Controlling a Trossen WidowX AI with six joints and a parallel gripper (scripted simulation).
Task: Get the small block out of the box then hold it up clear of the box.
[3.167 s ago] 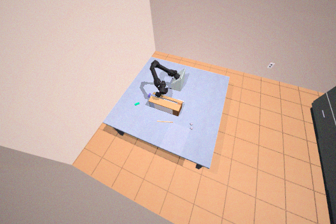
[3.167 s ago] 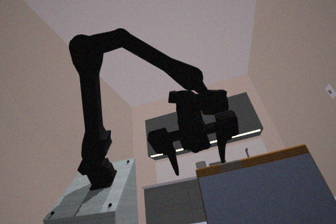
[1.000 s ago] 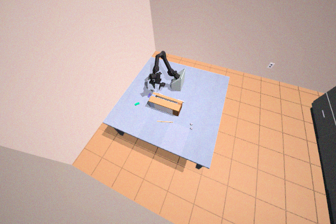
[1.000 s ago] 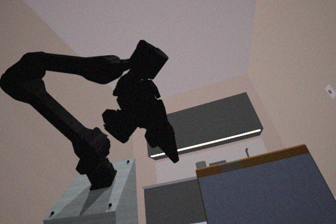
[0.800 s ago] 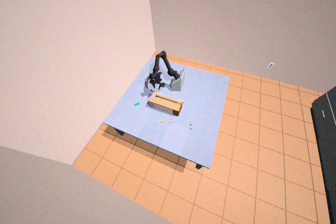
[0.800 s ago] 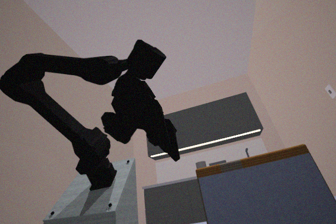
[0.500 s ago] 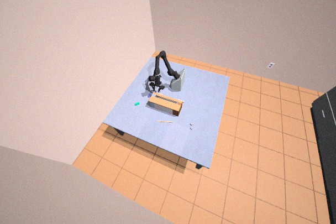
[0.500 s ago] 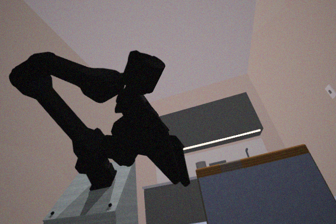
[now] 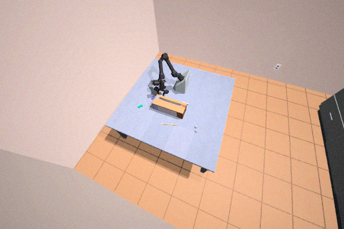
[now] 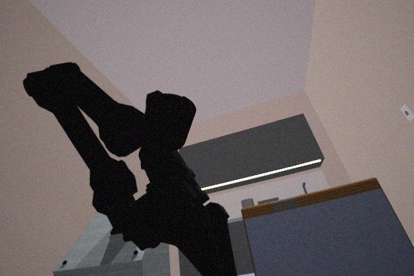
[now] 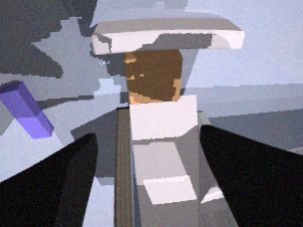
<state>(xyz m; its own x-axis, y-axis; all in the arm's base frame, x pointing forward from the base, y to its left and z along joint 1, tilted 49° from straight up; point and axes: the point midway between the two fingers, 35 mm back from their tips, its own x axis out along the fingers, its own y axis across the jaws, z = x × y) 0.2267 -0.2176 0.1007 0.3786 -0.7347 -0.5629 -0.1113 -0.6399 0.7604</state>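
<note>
Beneath the end effector (image 9: 162, 93) (image 10: 201, 231) (image 11: 149, 130), the box (image 9: 170, 108) (image 10: 316, 238) (image 11: 124, 169) is being supported by the table (image 9: 209, 98), its length being extended ahead and toward the robot's left. On the effector's right, a short bar (image 9: 153, 97) (image 11: 27, 111) is being held up by the tabletop near the box's end; a small piece (image 9: 140, 106) is being borne farther forward. Beyond the box, a stick (image 9: 168, 124) is being carried. Behind-left, the arm is being supported by its stand (image 9: 181, 87) (image 10: 153, 262).

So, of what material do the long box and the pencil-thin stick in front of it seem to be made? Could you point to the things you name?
Box (image 9: 173, 107): probably wood, matte, from its tan-orange panels; the front looks clear, perhaps plastic. Stick (image 9: 168, 124): maybe wood, judging by pale tan colour; finish unclear.
</note>
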